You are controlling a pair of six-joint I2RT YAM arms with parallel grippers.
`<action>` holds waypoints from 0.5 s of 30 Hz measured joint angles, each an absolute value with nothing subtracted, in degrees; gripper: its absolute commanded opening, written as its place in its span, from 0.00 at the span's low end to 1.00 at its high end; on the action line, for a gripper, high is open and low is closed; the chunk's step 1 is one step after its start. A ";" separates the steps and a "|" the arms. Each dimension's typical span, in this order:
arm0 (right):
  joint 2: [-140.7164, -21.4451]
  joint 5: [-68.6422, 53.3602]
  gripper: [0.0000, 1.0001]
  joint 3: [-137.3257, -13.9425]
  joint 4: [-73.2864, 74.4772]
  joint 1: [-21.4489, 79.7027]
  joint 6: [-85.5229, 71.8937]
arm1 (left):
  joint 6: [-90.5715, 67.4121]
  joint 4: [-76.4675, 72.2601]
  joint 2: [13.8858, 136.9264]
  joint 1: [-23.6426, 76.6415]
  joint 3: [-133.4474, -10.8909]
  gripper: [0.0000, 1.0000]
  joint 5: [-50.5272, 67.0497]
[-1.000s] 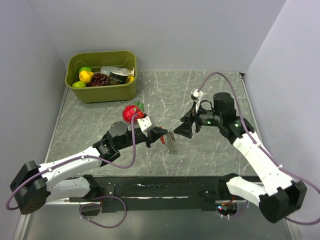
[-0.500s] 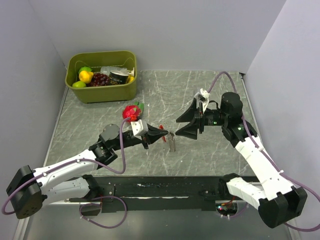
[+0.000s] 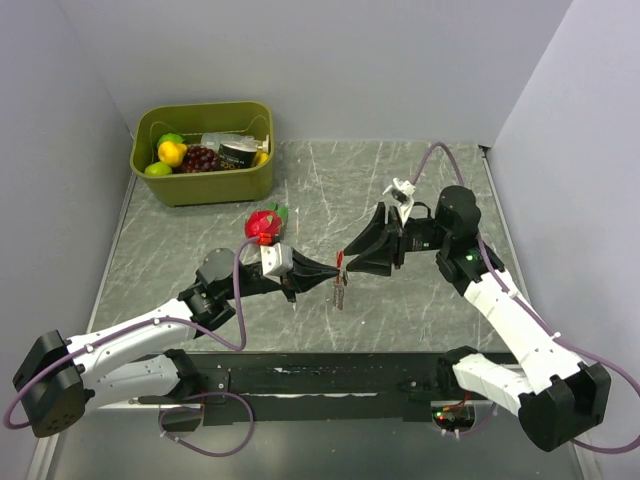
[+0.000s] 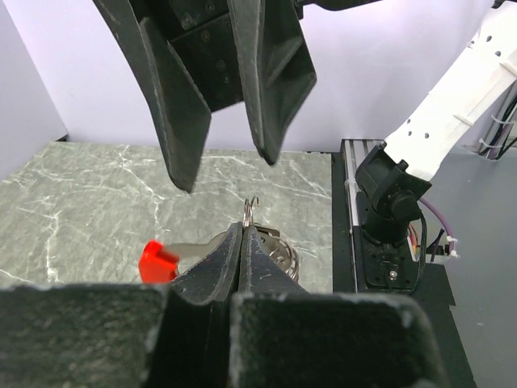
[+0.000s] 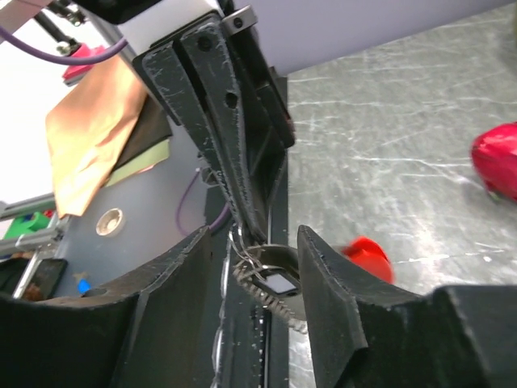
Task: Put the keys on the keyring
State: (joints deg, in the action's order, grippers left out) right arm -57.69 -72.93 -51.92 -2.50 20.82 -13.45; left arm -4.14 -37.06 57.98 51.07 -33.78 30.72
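Observation:
My left gripper [image 3: 334, 273] is shut on the keyring [image 3: 341, 290] and holds it above the table. Its silvery loop [image 4: 251, 208] sticks up past the shut fingertips [image 4: 242, 229]. The red fob [image 4: 157, 260] hangs to the left and metal rings [image 4: 284, 252] to the right. My right gripper [image 3: 356, 256] is open and faces the left one, with one finger [image 4: 182, 113] on each side of the loop. In the right wrist view the metal bundle [image 5: 273, 281] hangs between my open fingers [image 5: 327, 279], the red fob [image 5: 367, 255] is behind, and the gripper [image 5: 252, 252] is not closed on anything.
A red strawberry toy [image 3: 264, 225] lies on the table behind the left gripper and shows in the right wrist view [image 5: 497, 158]. A green bin [image 3: 205, 185] of toy fruit stands at the back left. Walls close in on both sides.
The left gripper has carried the keyring a little up. The right gripper has come left and partly closed around the loop.

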 measured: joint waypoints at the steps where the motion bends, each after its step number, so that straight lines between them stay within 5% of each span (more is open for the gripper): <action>1: -57.87 -72.88 0.53 -51.94 -2.28 21.34 -13.32 | -4.16 -37.06 57.98 51.07 -33.78 0.01 30.72; 15: -59.75 -71.42 0.34 -51.94 1.32 23.27 -11.57 | -5.23 -36.91 58.65 51.03 -34.41 0.01 30.65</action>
